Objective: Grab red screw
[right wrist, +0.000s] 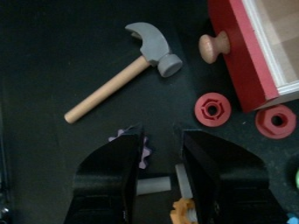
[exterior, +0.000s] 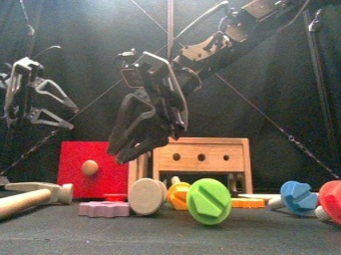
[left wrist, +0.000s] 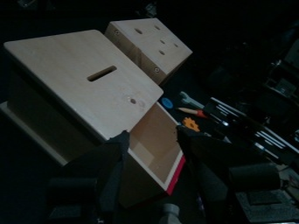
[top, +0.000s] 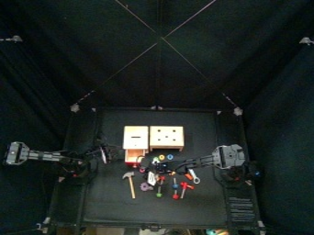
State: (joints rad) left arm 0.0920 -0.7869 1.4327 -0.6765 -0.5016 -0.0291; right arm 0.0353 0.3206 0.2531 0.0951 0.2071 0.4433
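Right end effector (exterior: 144,147): hanging over the middle of the worktop (exterior: 266,234), tilted downward, jaws clearly parted, nothing between them. Directly beneath, in the right wrist view, a purple toothed piece (right wrist: 138,144) on the dark surface. Farther out, a toy hammer (right wrist: 131,66) with grey head and wooden handle, lying flat. Beside it, the red drawer (right wrist: 251,48) with its wooden knob, pulled out of the wooden box (exterior: 202,159).

Red screw (exterior: 333,201): at the far right in the front view, partly cut by the edge, resting on the worktop just beside a blue screw (exterior: 297,195), well apart from both end effectors and held by neither. Nearer the middle, a green screw (exterior: 209,200) standing on edge with its slotted head facing forward.

Two red round pieces (right wrist: 214,108) close to the drawer front in the right wrist view; cannot tell whether either is a screw.

Left end effector (left wrist: 156,144): off at the left side above the box, jaws spread apart, gripping nothing.
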